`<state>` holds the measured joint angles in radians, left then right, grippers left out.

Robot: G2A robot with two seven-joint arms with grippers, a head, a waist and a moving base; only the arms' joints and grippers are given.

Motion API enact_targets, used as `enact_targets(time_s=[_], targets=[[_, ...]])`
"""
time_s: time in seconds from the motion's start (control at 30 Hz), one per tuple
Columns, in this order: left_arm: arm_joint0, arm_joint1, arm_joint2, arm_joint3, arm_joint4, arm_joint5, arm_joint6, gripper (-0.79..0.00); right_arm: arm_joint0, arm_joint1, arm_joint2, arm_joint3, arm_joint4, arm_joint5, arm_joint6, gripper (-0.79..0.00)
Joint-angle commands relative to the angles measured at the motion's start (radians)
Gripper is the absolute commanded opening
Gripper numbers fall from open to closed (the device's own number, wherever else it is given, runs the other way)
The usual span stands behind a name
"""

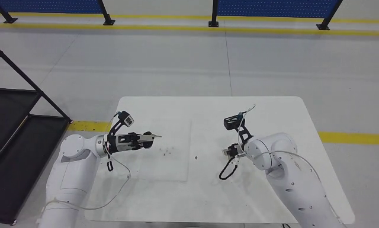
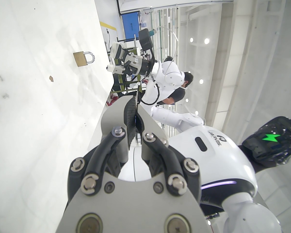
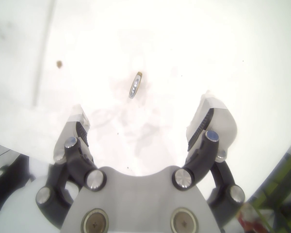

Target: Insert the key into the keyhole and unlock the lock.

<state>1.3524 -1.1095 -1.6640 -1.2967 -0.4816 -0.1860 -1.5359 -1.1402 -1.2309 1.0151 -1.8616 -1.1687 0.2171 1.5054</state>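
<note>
Brass padlock (image 3: 135, 84), steel-shackled, standing upright on white desk (image 3: 160, 25), centre-right, near spread right end effector (image 3: 143, 103). Left end effector (image 1: 151, 136) clamped, apparently on thin metal key (image 1: 156, 135). Step: grasping padlock; next needs squared closure.

A: Any writing to log?
B: One sign, left wrist view: a green lightning bolt lit on a black screen (image 2: 272, 138). Dark lettering on the white casing (image 2: 214, 141) just beside it is a maker's name, not copied.
A: The blue board (image 2: 131, 26) in the room behind?
B: Pale mark on it, too small to read.
</note>
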Motion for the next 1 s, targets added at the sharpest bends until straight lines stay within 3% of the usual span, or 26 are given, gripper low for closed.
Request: enact_targets(time_s=[0.0, 0.83, 0.97], targets=[[0.000, 0.000, 0.000, 0.000, 0.000, 0.000, 0.000, -0.785, 0.000, 0.000, 0.000, 0.000, 0.000, 0.000, 0.000, 0.000], [0.000, 0.000, 0.000, 0.000, 0.000, 0.000, 0.000, -0.785, -0.014, -0.001, 0.002, 0.010, 0.018, -0.011, -0.038, 0.000], [0.000, 0.000, 0.000, 0.000, 0.000, 0.000, 0.000, -0.785, 0.008, -0.005, -0.005, 0.042, 0.053, -0.015, 0.007, 0.000]])
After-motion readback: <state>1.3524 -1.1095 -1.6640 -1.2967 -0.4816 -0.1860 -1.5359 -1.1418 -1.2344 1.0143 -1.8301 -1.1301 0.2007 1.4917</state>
